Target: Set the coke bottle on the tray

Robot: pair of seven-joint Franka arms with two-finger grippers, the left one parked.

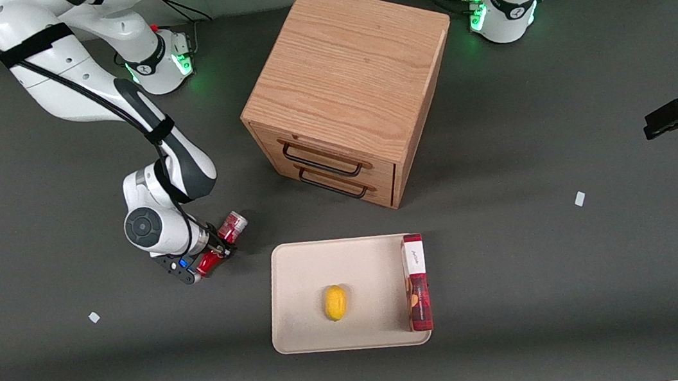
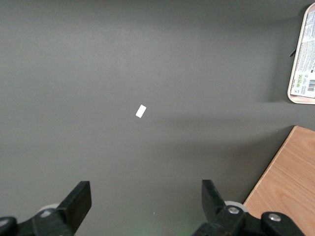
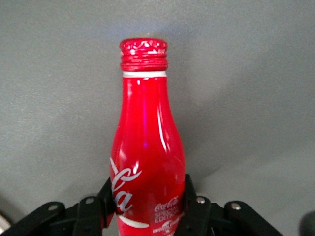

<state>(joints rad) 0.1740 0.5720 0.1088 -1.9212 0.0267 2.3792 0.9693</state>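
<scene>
Gripper [image 1: 215, 250] clamped on the bottle [image 1: 220, 242] low on its body, fingers [image 3: 193, 209] snug either side, long axis about level with the table, cap leading; tray [image 1: 297, 273] just alongside toward the parked arm's end, lemon [image 1: 335, 302] and box [image 1: 416, 282] aboard.

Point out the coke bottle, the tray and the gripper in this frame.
coke bottle [image 3: 147, 162]: right wrist view, on its red body, clamped between the fingers.
tray [image 1: 297, 273]: front view, on bare floor near one corner.
gripper [image 1: 215, 248]: front view, between the fingertips, beside the tray toward the working arm's end.
</scene>
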